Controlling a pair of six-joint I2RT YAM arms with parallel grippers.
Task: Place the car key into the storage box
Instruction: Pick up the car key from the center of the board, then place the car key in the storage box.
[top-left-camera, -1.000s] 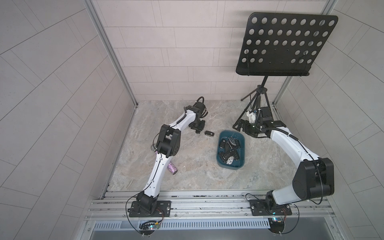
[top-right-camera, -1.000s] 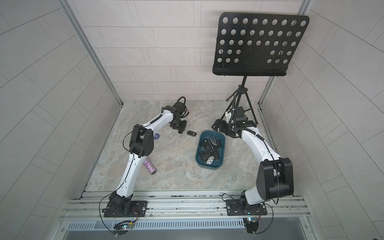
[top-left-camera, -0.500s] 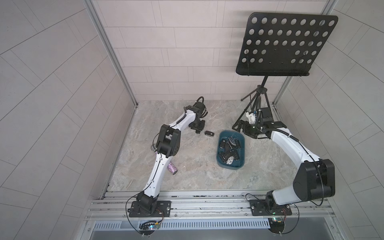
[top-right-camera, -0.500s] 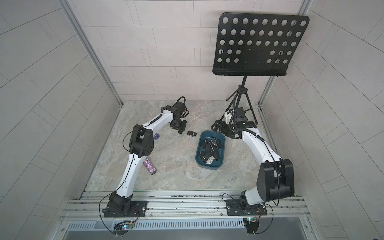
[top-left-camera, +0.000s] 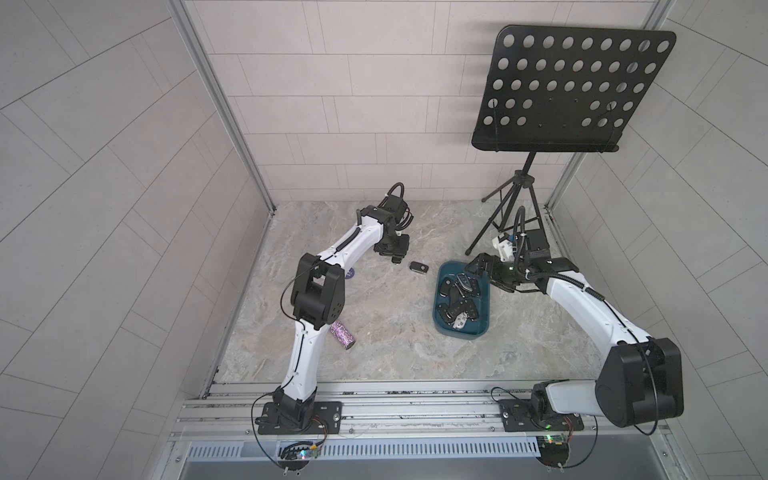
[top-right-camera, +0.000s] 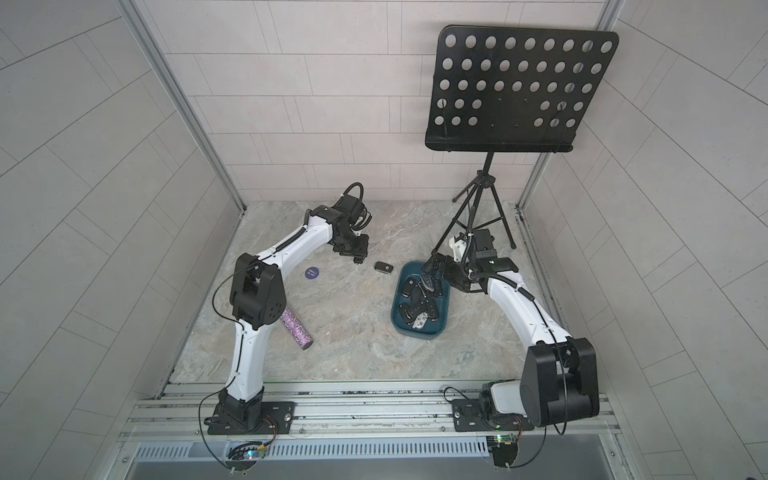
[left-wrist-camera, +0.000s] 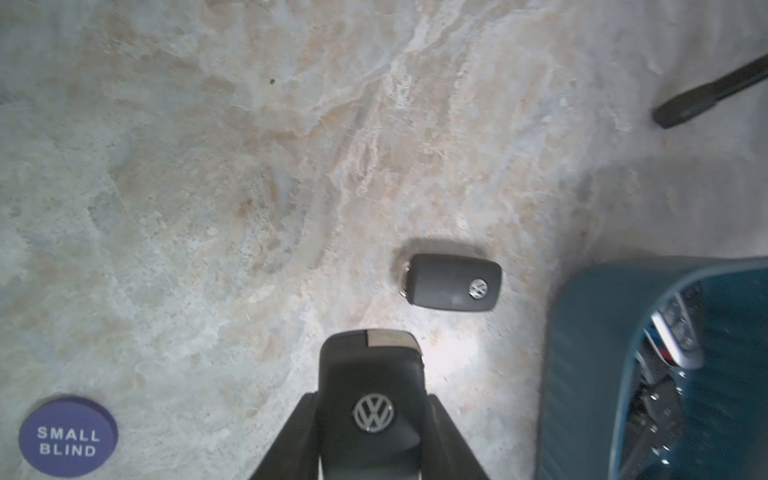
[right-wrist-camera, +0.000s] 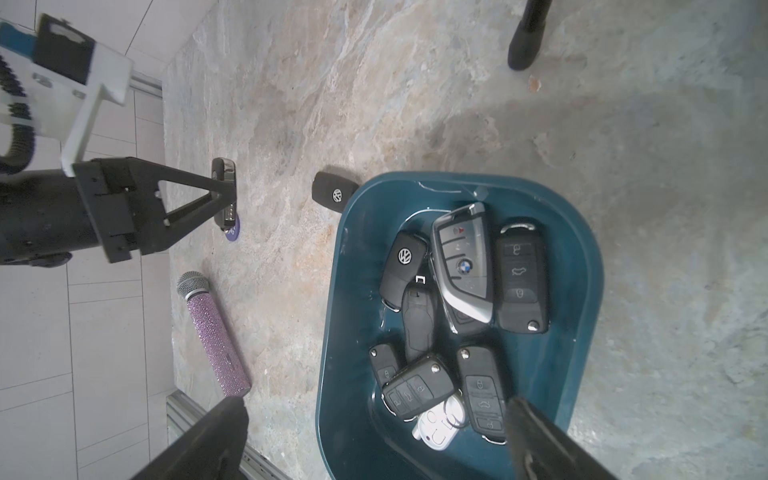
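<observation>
Left jaws clamp car key, right jaws gape.

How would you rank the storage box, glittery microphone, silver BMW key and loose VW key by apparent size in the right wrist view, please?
1. storage box
2. glittery microphone and silver BMW key: about alike
3. loose VW key, farther off and partly hidden by the box

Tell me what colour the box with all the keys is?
Dark teal, plain all over. The storage box shows best in the right wrist view.
</observation>
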